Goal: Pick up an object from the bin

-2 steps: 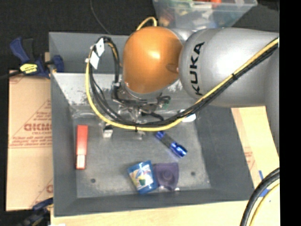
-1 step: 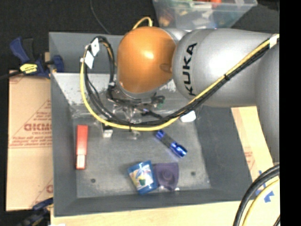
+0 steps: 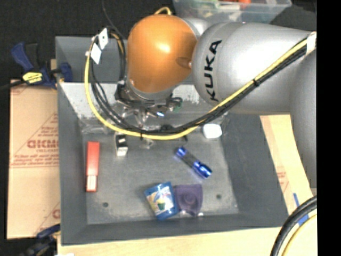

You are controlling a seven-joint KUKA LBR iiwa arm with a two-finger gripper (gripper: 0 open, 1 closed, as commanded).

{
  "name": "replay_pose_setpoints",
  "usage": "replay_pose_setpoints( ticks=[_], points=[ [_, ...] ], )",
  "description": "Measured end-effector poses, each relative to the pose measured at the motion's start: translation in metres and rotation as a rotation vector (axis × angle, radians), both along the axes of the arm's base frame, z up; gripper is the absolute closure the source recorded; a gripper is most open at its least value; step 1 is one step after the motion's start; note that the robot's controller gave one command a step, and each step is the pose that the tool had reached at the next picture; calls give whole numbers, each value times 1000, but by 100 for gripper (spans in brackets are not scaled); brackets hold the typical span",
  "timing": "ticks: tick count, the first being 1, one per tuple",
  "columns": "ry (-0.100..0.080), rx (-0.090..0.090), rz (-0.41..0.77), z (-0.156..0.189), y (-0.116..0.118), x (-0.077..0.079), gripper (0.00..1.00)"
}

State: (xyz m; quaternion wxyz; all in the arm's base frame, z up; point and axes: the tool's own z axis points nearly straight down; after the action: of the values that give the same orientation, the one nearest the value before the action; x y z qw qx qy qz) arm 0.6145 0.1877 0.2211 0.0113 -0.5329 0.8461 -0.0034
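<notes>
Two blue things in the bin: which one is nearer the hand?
The slim blue tube, lying slantwise right of centre. It is nearer the hand than the squarish blue packet, which lies lower in the view beside a purple thing.

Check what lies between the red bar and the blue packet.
Nothing: in the camera view, bare bin floor separates the red bar from the blue packet.

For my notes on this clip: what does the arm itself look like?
A thick, rounded silver-grey arm with black KUKA lettering. An orange dome-shaped cover caps the wrist. A yellow cable and a black one run along the arm and loop around the wrist, beside a small white tag.
</notes>
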Motion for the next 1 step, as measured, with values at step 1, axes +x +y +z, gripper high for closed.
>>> replay_pose_setpoints(
  ticks=[1],
  points=[
    [3, 0, 14, -19, 6, 7, 0]
  ],
)
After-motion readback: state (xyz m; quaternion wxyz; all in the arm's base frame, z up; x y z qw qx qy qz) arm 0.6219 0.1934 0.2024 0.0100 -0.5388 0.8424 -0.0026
